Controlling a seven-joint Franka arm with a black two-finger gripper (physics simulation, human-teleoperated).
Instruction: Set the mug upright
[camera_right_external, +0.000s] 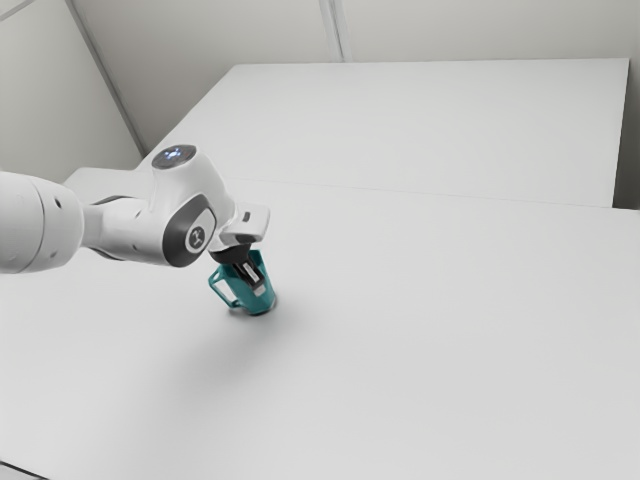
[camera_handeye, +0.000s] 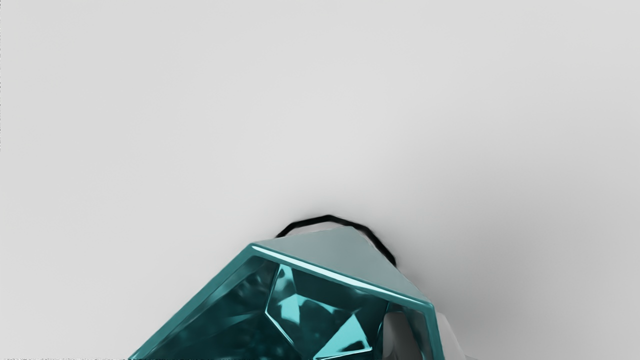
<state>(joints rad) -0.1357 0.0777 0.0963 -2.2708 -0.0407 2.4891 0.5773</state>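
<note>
Mug (camera_right_external: 262, 302) leans slightly on the desk (camera_right_external: 420, 350), left of centre in the exterior view, partly hidden by the tool (camera_right_external: 256, 284), whose fingers pinch its wall, one inside, one outside. Beyond, a pale flat surface (camera_right_external: 430, 120) spans the upper right.

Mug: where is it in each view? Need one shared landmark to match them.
Exterior view: the mug is toward the exterior view's left, just below the arm's wrist, handle toward that same side.
Wrist view: at the fingers, its open mouth seen from above, one finger inside and one outside the wall.
Shared landmark: the fingers at the mug's wall.
</note>
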